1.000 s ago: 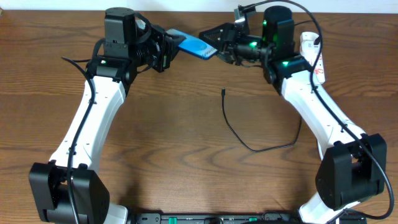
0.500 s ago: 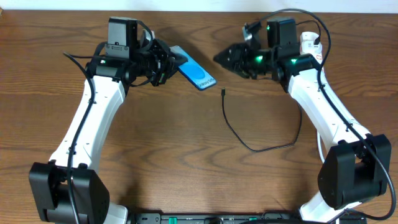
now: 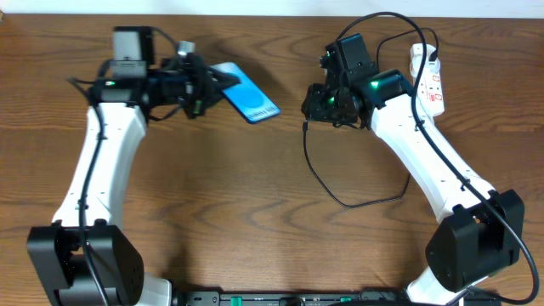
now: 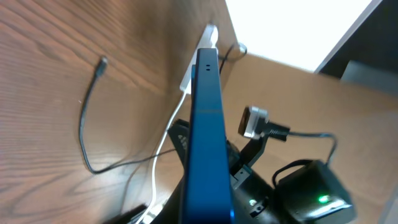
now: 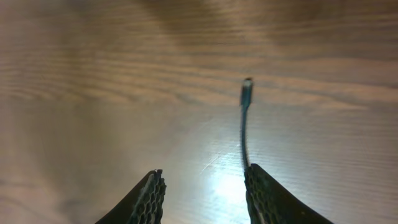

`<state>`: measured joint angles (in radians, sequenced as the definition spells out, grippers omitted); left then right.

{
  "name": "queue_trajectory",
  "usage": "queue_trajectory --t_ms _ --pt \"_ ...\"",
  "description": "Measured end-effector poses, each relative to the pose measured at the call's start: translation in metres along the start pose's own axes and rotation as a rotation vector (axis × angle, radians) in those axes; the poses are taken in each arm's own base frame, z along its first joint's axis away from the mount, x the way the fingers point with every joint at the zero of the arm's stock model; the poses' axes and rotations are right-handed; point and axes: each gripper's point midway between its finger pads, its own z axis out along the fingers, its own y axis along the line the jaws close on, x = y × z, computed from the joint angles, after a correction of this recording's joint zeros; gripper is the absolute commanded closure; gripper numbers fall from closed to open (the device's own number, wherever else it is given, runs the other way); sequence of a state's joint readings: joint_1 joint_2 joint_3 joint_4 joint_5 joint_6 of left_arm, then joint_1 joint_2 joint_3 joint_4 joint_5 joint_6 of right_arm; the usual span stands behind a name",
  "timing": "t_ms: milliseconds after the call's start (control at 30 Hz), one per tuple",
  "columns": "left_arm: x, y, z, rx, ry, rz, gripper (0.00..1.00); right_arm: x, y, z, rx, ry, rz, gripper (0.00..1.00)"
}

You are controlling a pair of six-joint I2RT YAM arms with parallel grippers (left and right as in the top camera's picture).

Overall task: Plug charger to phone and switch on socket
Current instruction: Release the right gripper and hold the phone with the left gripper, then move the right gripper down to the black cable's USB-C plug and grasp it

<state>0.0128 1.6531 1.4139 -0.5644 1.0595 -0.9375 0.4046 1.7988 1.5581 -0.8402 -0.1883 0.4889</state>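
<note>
My left gripper (image 3: 206, 85) is shut on the phone (image 3: 246, 98), a light-blue-screened slab held tilted above the table at the back left; the left wrist view shows its blue edge (image 4: 206, 124) running up the frame. The charger is a thin black cable (image 3: 327, 189) looping across the table, its plug tip (image 3: 304, 127) lying free. My right gripper (image 3: 316, 106) is open and points down well above that tip. In the right wrist view the tip (image 5: 247, 91) lies ahead of the open fingers (image 5: 204, 180), the cable passing beside the right finger. The white socket (image 3: 427, 75) lies at the back right.
A white cord (image 3: 440, 183) runs from the socket behind the right arm. The table's back edge is just beyond both grippers. Bare wood (image 3: 246, 212) fills the middle and front.
My left gripper has drawn the phone leftward. My right gripper has moved away from the phone, swung down and toward the front, and now hangs open over the cable's plug tip.
</note>
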Motion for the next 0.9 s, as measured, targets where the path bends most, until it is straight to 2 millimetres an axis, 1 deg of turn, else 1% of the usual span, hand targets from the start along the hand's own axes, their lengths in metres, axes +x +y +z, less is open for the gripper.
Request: queue_trajectory --t_ms 100,167,200,300,333,367,433,500,600,733,900 --pt "-0.016 0.004 -0.017 0.015 -0.044 -0.029 0.93 -0.009 -0.005 0.002 0.025 -0.036 -0.005 0.63" --pt "-0.023 0.006 -0.026 0.022 -0.066 -0.040 0.93 -0.011 -0.007 0.008 0.036 -0.041 -0.008 0.64" --pt "-0.027 0.007 -0.030 0.025 -0.076 -0.045 0.93 -0.012 -0.008 0.013 0.042 -0.040 -0.011 0.65" --pt "-0.034 0.009 -0.038 0.031 -0.099 -0.051 0.93 -0.010 -0.016 0.039 0.071 -0.013 -0.021 0.68" --pt "-0.035 0.009 -0.039 0.031 -0.102 -0.049 0.93 -0.009 -0.019 0.047 0.082 -0.006 -0.023 0.69" --pt "-0.035 0.009 -0.039 0.031 -0.103 -0.043 0.93 -0.007 -0.024 0.059 0.103 0.007 -0.026 0.70" --pt "-0.035 0.009 -0.039 0.031 -0.102 -0.038 0.93 -0.003 -0.029 0.075 0.128 0.024 -0.029 0.72" --pt "-0.034 0.009 -0.039 0.031 -0.101 -0.034 0.93 0.000 -0.032 0.087 0.145 0.035 -0.035 0.74" --pt "-0.034 0.010 -0.039 0.030 -0.098 -0.037 0.93 0.002 -0.035 0.096 0.160 0.040 -0.038 0.78" --pt "-0.034 0.010 -0.039 0.030 -0.098 -0.035 0.93 0.006 -0.038 0.104 0.173 0.054 -0.040 0.79" --pt "-0.034 0.010 -0.039 0.030 -0.097 -0.036 0.93 0.016 -0.042 0.118 0.189 0.086 -0.045 0.83"
